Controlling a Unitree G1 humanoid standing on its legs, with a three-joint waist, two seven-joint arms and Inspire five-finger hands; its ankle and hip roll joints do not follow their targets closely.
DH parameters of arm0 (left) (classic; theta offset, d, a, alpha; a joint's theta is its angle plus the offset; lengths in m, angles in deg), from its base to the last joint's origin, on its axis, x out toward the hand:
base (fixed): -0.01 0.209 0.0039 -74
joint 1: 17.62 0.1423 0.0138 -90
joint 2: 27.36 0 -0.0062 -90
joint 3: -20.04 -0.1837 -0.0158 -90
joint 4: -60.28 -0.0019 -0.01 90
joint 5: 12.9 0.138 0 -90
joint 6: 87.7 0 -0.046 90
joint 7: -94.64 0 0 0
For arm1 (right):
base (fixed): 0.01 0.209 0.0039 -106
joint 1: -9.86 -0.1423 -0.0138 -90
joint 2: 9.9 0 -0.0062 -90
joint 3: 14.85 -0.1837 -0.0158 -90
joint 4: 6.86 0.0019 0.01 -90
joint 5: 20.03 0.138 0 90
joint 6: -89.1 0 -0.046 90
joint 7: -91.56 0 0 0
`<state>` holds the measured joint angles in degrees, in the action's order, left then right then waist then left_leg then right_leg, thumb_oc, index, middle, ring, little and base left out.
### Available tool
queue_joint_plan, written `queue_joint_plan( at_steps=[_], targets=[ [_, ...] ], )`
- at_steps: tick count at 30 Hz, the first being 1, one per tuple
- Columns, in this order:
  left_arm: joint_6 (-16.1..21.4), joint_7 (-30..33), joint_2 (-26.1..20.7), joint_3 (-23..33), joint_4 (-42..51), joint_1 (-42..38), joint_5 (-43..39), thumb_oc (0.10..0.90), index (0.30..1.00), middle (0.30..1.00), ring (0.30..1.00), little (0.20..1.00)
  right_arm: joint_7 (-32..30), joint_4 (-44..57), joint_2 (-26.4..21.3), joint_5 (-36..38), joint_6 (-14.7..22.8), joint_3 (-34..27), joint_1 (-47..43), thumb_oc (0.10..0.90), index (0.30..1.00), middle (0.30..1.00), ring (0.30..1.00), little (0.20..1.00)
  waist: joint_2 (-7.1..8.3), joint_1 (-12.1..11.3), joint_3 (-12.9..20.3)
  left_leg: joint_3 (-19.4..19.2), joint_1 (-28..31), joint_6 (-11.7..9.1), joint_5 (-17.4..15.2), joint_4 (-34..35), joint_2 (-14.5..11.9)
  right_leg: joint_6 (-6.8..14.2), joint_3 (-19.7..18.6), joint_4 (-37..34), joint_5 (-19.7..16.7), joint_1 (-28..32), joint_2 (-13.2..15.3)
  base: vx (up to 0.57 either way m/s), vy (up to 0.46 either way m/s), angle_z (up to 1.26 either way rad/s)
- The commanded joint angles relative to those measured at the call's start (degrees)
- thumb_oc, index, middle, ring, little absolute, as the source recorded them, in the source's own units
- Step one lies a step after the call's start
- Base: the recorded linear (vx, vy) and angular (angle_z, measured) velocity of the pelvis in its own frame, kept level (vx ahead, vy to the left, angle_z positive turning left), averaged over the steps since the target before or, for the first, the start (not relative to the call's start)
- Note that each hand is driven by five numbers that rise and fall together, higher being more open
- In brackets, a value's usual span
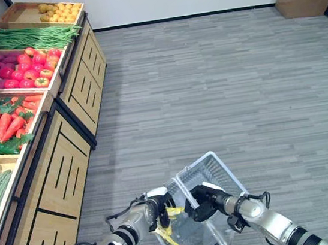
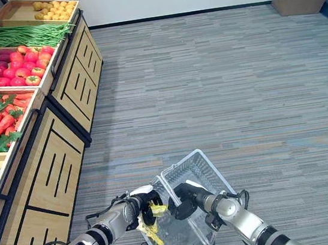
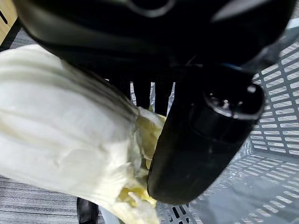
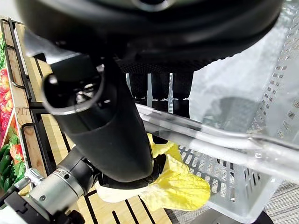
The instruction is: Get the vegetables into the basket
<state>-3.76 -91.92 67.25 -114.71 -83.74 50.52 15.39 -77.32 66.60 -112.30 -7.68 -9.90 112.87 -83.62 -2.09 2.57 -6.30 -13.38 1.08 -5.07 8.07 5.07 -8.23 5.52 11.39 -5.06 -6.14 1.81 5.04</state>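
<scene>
While the left robot hand (image 1: pixel 157 208) has its fingers curled round a pale cabbage (image 3: pixel 70 140) with yellow leafy ends, the whole thing sits right at the near-left rim of the clear plastic basket (image 1: pixel 219 172), not properly inside yet as far as I can tell. The cabbage's long axis hangs roughly downward from the hand, leaves (image 1: pixel 166 234) dangling toward the basket's lower corner. So the basket opening lies just to the right of the load, basically touching distance.

The right robot hand (image 1: pixel 202 202) is wrapped round the basket's handle, steadying it, and it sits just beside the left one.

My guess is the next bit only needs a small shift rightward over the opening before letting go. The stocked veg bench (image 1: pixel 55 167) is off to the left.
</scene>
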Motion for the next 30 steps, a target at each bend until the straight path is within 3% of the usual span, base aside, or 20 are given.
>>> queue_joint_plan(
  at_steps=[1, 7, 13, 14, 15, 18, 25, 30],
  targets=[
    [1.7, 1.3, 1.4, 0.8, -4.8, -7.6, 1.0, 0.900, 1.000, 1.000, 1.000, 1.000, 1.2, 9.8, 4.5, 5.1, 7.0, -1.5, -6.3, 0.400, 0.300, 0.300, 0.300, 0.300, 2.10, 0.2, 0.6, 1.8, 2.5, -1.9, -4.2, -0.1, 1.0, 2.7, -0.8, 0.9, 5.7, 2.8, 1.4, 0.00, 0.000, 0.00],
    [1.7, 1.0, 1.3, 0.8, -4.5, -6.9, 0.1, 0.900, 1.000, 1.000, 1.000, 1.000, 0.2, 5.3, 5.7, 3.0, 6.6, -1.3, -5.8, 0.400, 0.300, 0.300, 0.300, 0.300, 1.95, 0.0, 0.8, 1.8, 2.8, -1.7, -4.4, -0.1, 1.2, 2.8, -0.6, 0.9, 5.6, 3.1, 1.7, 0.00, 0.000, 0.00],
    [0.8, 1.5, 2.9, -0.9, -6.1, -6.5, -0.7, 0.900, 1.000, 1.000, 1.000, 1.000, -2.0, -11.5, 10.9, -5.6, 5.5, 2.3, -9.2, 0.400, 0.300, 0.300, 0.300, 0.300, 1.35, -0.8, 1.3, 2.5, 3.0, -1.6, -4.4, -0.1, 1.4, 2.6, 0.0, 0.9, 5.9, 3.6, 1.8, 0.00, -0.001, 0.01],
    [1.2, 3.8, 1.2, -1.9, -4.9, -6.7, 4.2, 0.900, 1.000, 1.000, 1.000, 1.000, -2.2, -12.6, 10.8, -9.6, 5.3, 3.2, -11.0, 0.400, 0.300, 0.300, 0.300, 0.300, 0.83, -1.4, 1.3, 2.7, 2.9, -1.5, -4.4, -0.1, 1.6, 2.6, 0.0, 0.8, 5.9, 3.7, 1.9, -0.01, 0.007, 0.03],
    [2.4, -1.4, -1.9, -1.4, 0.6, -4.2, 0.8, 0.900, 1.000, 1.000, 1.000, 1.000, -2.7, -13.1, 11.6, -10.4, 5.4, 3.0, -11.8, 0.400, 0.300, 0.300, 0.300, 0.300, 0.42, -2.0, 1.1, 2.8, 2.8, -1.5, -4.4, -0.1, 1.7, 2.6, 0.2, 0.8, 5.8, 3.8, 2.1, 0.00, 0.000, 0.00],
    [2.9, -2.1, -2.5, -2.4, 4.2, -3.6, -0.4, 0.900, 1.000, 1.000, 1.000, 1.000, -2.8, -14.9, 12.4, -12.3, 5.6, 3.5, -12.2, 0.400, 0.300, 0.300, 0.300, 0.300, -0.24, -2.6, 0.8, 3.4, 2.4, -1.4, -4.3, -0.1, 2.1, 2.7, 0.7, 0.7, 5.6, 3.6, 2.4, -0.02, 0.012, 0.15],
    [3.0, -1.6, -4.2, -2.1, 7.8, -2.2, -1.3, 0.900, 1.000, 1.000, 1.000, 1.000, -5.1, -19.4, 11.7, -13.5, 5.4, 0.1, -9.5, 0.400, 0.300, 0.300, 0.300, 0.300, -0.83, -3.1, 0.8, 4.2, 1.7, -1.3, -4.0, -0.1, 2.4, 2.8, 1.5, 0.7, 5.4, 3.4, 2.6, -0.01, 0.003, 0.11],
    [2.3, 1.1, -4.9, 2.7, 7.4, 1.1, -6.8, 0.900, 1.000, 1.000, 1.000, 1.000, -8.6, -28.2, 10.4, -14.6, 5.4, -5.7, -6.8, 0.400, 0.300, 0.300, 0.300, 0.300, -0.23, -3.2, 1.2, 4.4, 2.6, -1.2, -4.4, -0.2, 2.2, 2.6, 1.5, 0.8, 5.7, 4.3, 2.3, 0.03, -0.008, 0.02]
  ],
)
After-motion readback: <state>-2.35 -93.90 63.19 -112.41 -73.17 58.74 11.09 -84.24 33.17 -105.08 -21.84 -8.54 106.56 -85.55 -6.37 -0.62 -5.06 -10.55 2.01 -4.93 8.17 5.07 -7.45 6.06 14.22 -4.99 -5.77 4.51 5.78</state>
